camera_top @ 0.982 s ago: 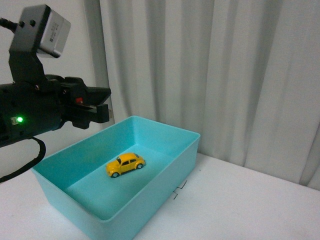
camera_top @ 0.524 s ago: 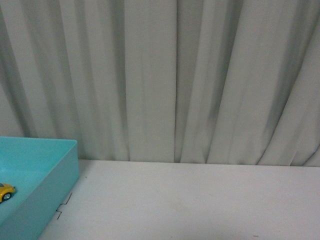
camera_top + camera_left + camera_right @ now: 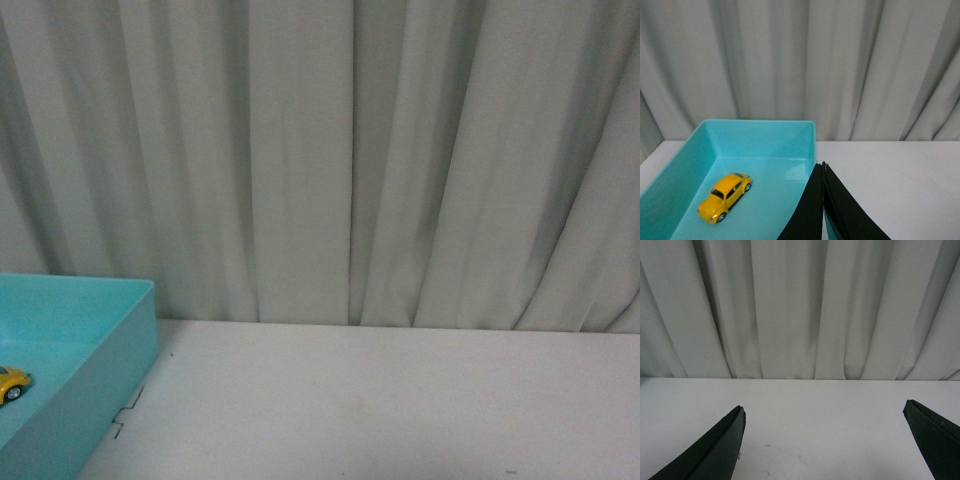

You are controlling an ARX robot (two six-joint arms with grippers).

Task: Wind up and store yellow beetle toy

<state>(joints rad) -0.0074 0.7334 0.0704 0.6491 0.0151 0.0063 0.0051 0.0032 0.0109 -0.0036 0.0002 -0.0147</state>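
Inside teal bin [image 3: 765, 142], on its floor, you see yellow beetle toy [image 3: 724, 197] lying free, apart from left gripper [image 3: 823, 167], jaws pressed together, empty. Right gripper [image 3: 825, 427] spread wide over bare table [image 3: 815, 405].

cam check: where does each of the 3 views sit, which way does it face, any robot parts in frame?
Front: on the body, facing the curtain across the white table; teal bin and toy car at left edge; no arms.
Left wrist: above the bin, car inside; shut left gripper shows.
Right wrist: over bare table toward curtain; open right gripper shows.
Front and left wrist share bin and car.
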